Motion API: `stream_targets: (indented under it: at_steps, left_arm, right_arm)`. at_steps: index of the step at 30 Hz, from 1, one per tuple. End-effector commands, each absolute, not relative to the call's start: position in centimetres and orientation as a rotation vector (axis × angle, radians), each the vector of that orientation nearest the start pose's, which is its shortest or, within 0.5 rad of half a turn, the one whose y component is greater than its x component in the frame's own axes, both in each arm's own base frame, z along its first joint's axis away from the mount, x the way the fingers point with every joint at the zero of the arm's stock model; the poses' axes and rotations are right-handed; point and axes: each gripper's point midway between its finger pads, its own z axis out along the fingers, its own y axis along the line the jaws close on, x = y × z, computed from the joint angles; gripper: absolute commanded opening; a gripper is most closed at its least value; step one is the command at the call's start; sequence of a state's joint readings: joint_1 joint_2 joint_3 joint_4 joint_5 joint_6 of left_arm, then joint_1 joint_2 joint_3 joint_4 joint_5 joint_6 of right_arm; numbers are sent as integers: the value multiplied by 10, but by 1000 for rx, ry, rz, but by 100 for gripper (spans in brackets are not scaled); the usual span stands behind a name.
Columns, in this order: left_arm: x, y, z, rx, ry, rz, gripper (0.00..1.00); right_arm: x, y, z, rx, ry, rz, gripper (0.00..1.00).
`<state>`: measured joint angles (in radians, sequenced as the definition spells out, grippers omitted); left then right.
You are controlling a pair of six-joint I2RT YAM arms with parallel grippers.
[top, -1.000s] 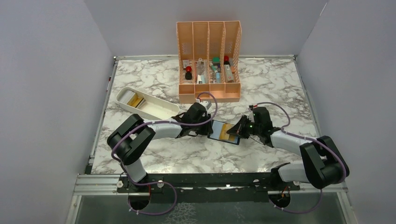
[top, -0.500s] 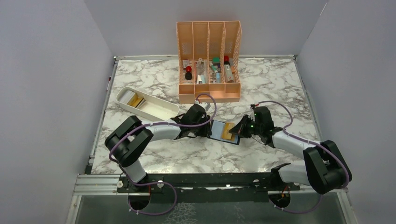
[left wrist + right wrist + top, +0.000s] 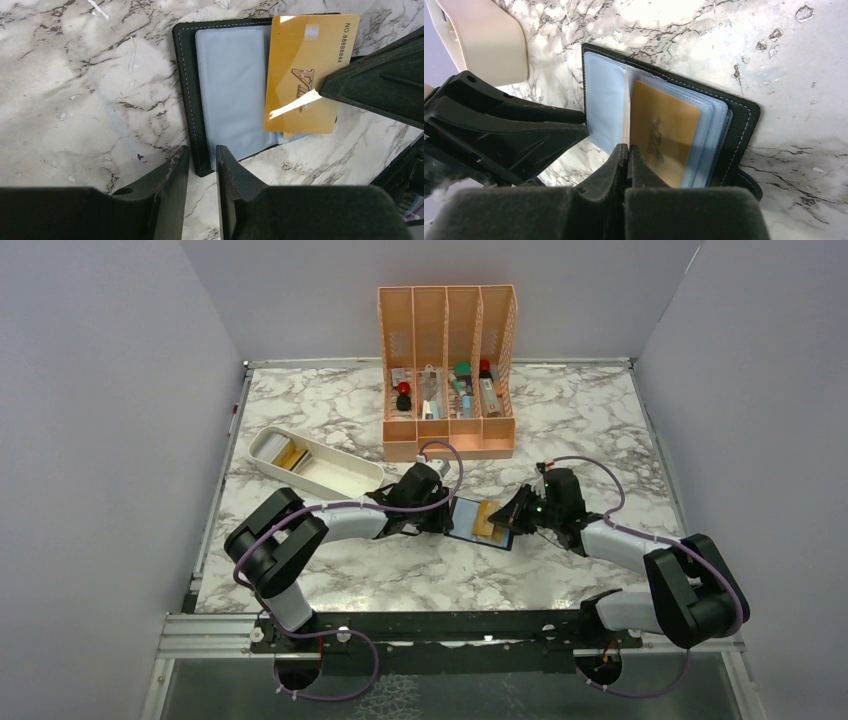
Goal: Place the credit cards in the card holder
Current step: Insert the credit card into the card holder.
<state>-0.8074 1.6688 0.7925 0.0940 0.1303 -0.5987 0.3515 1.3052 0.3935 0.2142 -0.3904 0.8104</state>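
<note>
Grey walls are closing off three sides of a white, grey-veined marble bench (image 3: 400,580) in the top view. An orange slotted organiser (image 3: 447,370) is standing at the back. A white tray (image 3: 345,478) is lying at the left, with several credit cards (image 3: 291,454) resting in its far end. Near the middle, the black card holder (image 3: 464,520) is lying open and flat between the two arms. The left jaws are reaching to its left edge and the right jaws to its right edge, where a gold card (image 3: 487,517) is showing.

Marble is filling most of the left wrist view. The left jaws are standing only narrowly parted, with the holder's near corner lying in the gap; I cannot tell whether they are pinching it. The holder's bluish pockets are facing up, and the gold card is hanging over their right part, with a dark finger of the right arm lying over its edge.

Marble is again running behind everything in the right wrist view, with a corner of the tray at the upper left. The right jaws are pressed together on the gold card, seen here edge-on as a thin pale line rising over the open holder. A pocketed card (image 3: 664,132) is sitting behind a translucent sleeve just right of that line.
</note>
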Motion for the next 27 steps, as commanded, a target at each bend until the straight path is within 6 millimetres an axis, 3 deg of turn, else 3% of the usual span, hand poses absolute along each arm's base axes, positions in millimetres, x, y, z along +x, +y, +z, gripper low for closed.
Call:
stream_targets:
  at_steps: [1,8,27]
  left_arm:
    - [229,-313,17,344,2541,-766,29]
    - [228,-313,14,348,2546,-760,29]
    - [226,-317,14,358,2549,-774,27]
  right_arm:
    - [246,193,38,355,2422,1040,1]
    - [239,195,32,406,2431,1081,1]
    - [234,204,31,332,2435,1167,2]
